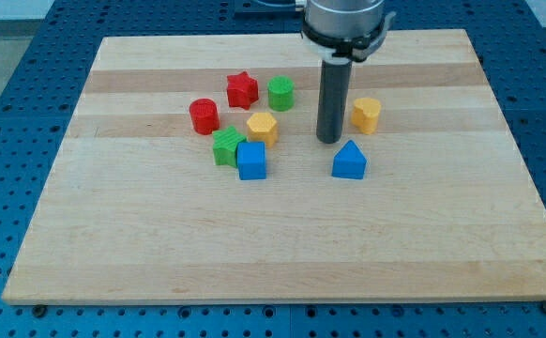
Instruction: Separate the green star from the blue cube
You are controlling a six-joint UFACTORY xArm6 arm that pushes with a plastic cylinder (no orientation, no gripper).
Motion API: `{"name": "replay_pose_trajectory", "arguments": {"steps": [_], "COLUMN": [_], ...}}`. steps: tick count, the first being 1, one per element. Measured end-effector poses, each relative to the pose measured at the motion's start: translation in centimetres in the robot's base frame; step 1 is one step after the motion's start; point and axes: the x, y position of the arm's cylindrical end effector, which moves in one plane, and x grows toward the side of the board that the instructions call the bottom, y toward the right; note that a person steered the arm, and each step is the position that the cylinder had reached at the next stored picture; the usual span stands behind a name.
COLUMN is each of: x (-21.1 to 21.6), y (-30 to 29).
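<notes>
The green star (225, 145) lies left of the board's middle. The blue cube (251, 161) touches its lower right side. My tip (328, 140) stands to the right of both, about a block's width and more from the blue cube, just above and left of a blue house-shaped block (349, 161). The rod rises straight up to the arm at the view's top.
A yellow block (263, 126) touches the green star's upper right. A red cylinder (204, 115), a red star (242, 90) and a green cylinder (280, 93) lie above them. Another yellow block (366, 115) sits right of the rod. The wooden board (282, 253) has edges all round.
</notes>
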Motion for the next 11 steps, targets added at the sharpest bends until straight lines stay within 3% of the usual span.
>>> {"name": "replay_pose_trajectory", "arguments": {"steps": [3, 11], "x": [0.5, 1.8], "y": [-5.4, -12.0]}}
